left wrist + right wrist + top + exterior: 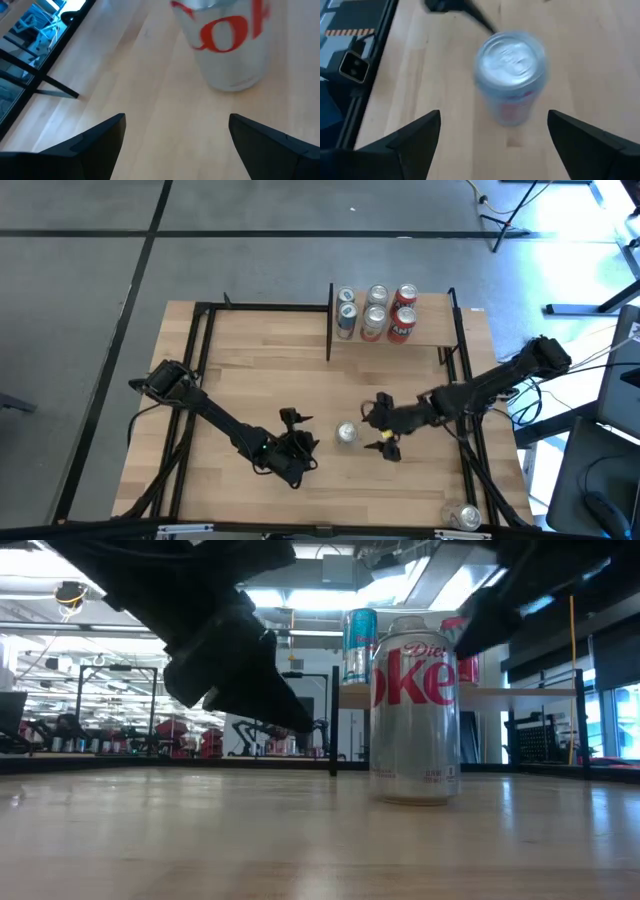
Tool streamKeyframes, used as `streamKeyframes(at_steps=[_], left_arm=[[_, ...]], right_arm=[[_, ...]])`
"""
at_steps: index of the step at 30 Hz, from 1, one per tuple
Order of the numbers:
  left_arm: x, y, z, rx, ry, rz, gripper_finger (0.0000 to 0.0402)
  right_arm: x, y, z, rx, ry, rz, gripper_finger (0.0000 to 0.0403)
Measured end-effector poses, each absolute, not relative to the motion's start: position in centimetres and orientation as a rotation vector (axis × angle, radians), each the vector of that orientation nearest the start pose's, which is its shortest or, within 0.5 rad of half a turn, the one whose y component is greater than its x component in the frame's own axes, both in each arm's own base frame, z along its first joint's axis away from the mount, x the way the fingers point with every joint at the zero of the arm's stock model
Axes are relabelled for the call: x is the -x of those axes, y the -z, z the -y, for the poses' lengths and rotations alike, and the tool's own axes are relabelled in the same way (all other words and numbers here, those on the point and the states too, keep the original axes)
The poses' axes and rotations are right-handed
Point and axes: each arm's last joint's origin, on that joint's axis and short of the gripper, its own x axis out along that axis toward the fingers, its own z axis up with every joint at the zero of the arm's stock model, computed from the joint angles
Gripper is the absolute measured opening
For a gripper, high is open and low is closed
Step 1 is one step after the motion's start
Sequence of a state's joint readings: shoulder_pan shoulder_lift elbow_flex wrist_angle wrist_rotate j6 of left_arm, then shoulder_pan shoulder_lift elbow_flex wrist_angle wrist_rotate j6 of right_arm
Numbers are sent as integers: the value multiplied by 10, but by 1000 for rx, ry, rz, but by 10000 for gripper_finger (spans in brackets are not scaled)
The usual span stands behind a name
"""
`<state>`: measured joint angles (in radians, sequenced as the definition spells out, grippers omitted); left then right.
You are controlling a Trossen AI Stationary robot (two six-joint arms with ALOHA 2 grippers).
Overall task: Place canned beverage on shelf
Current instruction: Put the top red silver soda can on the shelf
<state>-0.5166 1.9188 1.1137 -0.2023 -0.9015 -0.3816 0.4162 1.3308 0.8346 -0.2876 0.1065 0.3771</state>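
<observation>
A silver Diet Coke can point(346, 434) stands upright on the tabletop near the middle; it also shows in the low view point(414, 710), the left wrist view point(227, 45) and the right wrist view point(511, 70). My left gripper point(175, 145) is open, just left of the can point(300, 445). My right gripper point(492, 142) is open, just right of the can point(385, 435) and above it, looking down on its top. Neither touches the can. The shelf point(430, 330), a small light-wood board between black posts at the table's far side, carries several cans point(375, 312).
Another can point(463, 516) lies at the table's near right corner. A black frame point(200, 360) runs along the table's left, far and right sides. Bare tabletop point(270, 370) lies between the arms and the shelf.
</observation>
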Motion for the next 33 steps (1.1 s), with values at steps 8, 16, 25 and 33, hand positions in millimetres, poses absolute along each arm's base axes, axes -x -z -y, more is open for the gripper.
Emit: streamKeyframes(at_steps=[8, 16, 25, 33], left_arm=[[-354, -143, 128, -193, -531, -673, 349], [-368, -133, 114, -164, -515, -660, 349], [-370, -138, 129, -197, -391, -618, 349], [-366, -139, 144, -188, -336, -608, 349]], right_arm=[[-229, -171, -150, -51, 57, -652, 347], [-238, -139, -154, 1, 237, -561, 347], [-241, -140, -146, 24, 253, -578, 347], [-233, -144, -139, 8, 266, -652, 346]])
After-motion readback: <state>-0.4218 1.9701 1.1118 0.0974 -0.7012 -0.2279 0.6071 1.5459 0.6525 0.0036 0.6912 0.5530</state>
